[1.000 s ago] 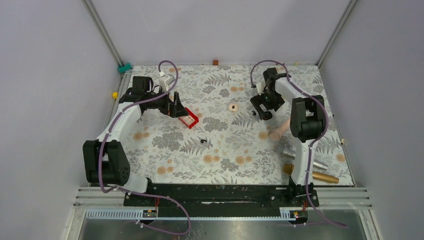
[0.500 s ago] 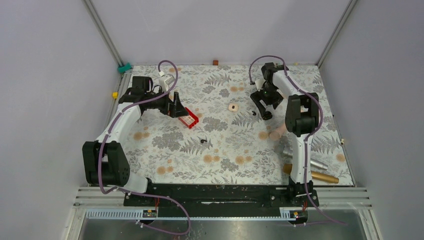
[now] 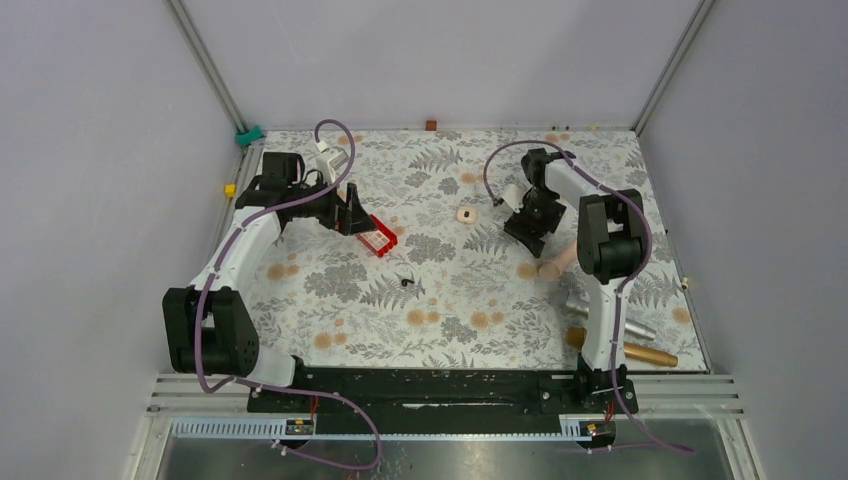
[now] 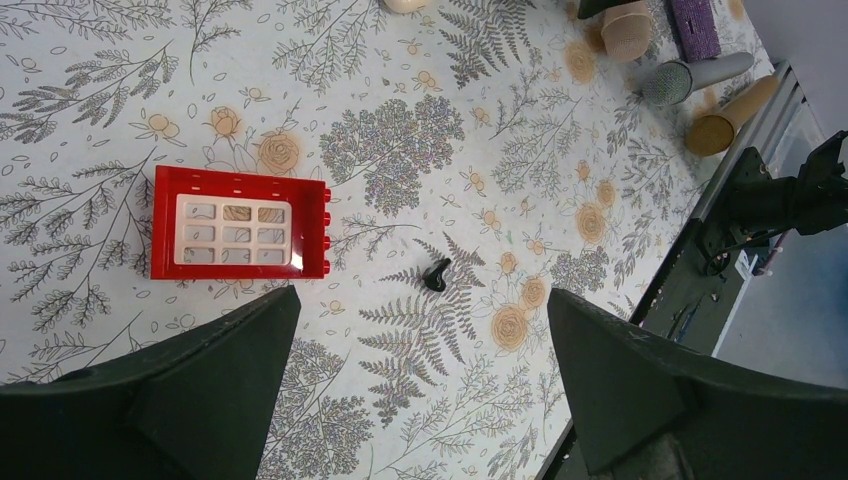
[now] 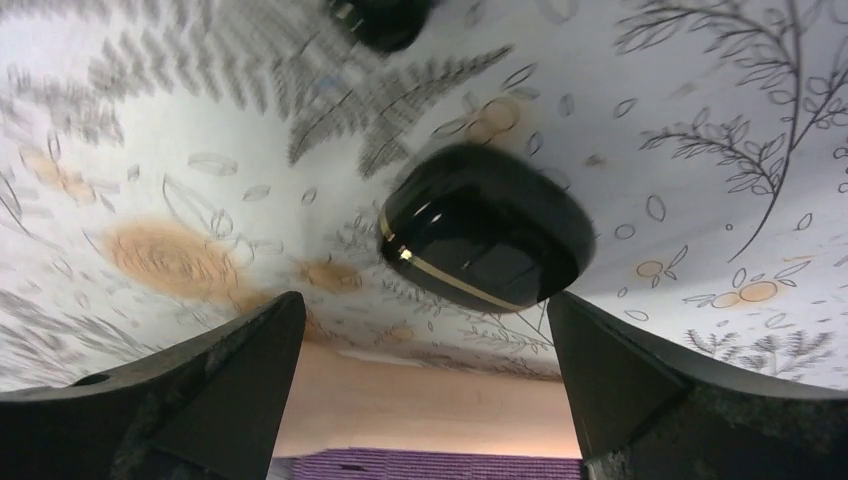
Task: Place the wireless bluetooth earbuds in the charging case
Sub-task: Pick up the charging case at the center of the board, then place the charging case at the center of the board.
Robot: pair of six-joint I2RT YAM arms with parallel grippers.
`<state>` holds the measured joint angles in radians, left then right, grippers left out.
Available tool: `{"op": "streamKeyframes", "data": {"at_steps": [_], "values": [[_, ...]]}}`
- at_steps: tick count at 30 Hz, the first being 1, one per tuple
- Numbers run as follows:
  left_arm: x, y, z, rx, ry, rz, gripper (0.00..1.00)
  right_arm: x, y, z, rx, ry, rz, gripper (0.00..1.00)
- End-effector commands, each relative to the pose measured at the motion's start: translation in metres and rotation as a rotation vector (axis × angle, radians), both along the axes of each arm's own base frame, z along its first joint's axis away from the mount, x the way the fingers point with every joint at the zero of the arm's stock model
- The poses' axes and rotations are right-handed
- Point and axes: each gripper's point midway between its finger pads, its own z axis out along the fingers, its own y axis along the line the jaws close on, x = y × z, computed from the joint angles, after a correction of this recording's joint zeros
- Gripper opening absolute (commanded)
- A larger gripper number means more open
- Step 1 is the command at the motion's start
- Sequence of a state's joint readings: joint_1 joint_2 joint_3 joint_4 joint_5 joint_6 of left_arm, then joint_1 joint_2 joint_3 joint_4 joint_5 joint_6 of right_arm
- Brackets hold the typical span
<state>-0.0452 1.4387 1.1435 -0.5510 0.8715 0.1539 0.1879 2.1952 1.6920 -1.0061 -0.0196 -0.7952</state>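
From above, the counter (image 3: 455, 335) wears a cloth printed with grey ferns and tan roses. Plain grey walls (image 3: 420, 60) shut it in, with metal posts (image 3: 205, 62) at the far corners. The left hand (image 3: 352, 216) hangs beside a red box (image 3: 378, 237). One earbud (image 3: 405, 282) lies alone near the middle of the cloth, well apart from both hands. The right hand (image 3: 528, 220) is low over the far right of the cloth, and three microphones (image 3: 640, 353) lie near its arm.

In the left wrist view, the left fingers stand wide apart over the cloth. The red box and the earbud lie on it just ahead, untouched.

In the right wrist view, the right fingers are spread too and hold nothing. The charging case (image 5: 487, 240), lid closed, rests on the cloth just beyond the gap between them. A dark shape (image 5: 382, 18) at the top edge is too blurred to name.
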Motion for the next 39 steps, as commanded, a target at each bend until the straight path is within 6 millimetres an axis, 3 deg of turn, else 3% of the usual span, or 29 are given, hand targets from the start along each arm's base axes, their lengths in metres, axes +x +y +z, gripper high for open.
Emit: {"op": "streamKeyframes", "data": {"at_steps": [1, 8, 15, 18, 21, 23, 24, 25, 29, 32, 36, 39], "values": [[0.002, -0.001, 0.017, -0.015, -0.076, -0.019, 0.99, 0.020, 0.002, 0.029, 0.039, -0.170, 0.335, 1.00], [0.002, 0.001, 0.016, -0.001, -0.086, -0.012, 0.99, 0.041, 0.006, 0.030, 0.046, -0.239, 0.531, 0.99], [0.003, 0.004, 0.012, 0.006, -0.081, -0.005, 0.99, 0.038, 0.024, 0.023, 0.136, -0.273, 0.788, 1.00], [0.004, 0.004, 0.013, 0.002, -0.081, -0.006, 0.99, 0.042, 0.028, 0.020, 0.126, -0.287, 0.821, 0.98], [0.004, 0.004, 0.012, -0.001, -0.076, -0.008, 0.99, 0.041, 0.026, 0.013, 0.092, -0.259, 0.840, 0.84], [0.004, 0.004, 0.012, -0.001, -0.074, -0.007, 0.99, 0.037, 0.027, 0.010, 0.086, -0.242, 0.851, 0.53], [0.004, 0.004, 0.012, 0.000, -0.075, -0.006, 0.99, 0.035, 0.028, 0.009, 0.087, -0.237, 0.854, 0.44], [0.004, 0.004, 0.011, -0.001, -0.073, -0.007, 0.99, 0.031, 0.028, 0.010, 0.089, -0.235, 0.864, 0.42], [0.005, 0.003, 0.011, -0.007, -0.068, -0.010, 0.98, 0.009, 0.034, 0.016, 0.093, -0.248, 0.940, 0.41], [0.006, 0.003, 0.010, -0.010, -0.063, -0.011, 0.99, -0.016, 0.048, 0.027, 0.101, -0.260, 1.031, 0.41], [0.006, 0.003, 0.010, -0.009, -0.062, -0.009, 0.99, -0.056, 0.086, 0.038, 0.127, -0.281, 1.203, 0.42], [0.006, 0.003, 0.009, -0.007, -0.060, -0.008, 0.99, -0.074, 0.127, 0.041, 0.159, -0.307, 1.309, 0.42]]}}
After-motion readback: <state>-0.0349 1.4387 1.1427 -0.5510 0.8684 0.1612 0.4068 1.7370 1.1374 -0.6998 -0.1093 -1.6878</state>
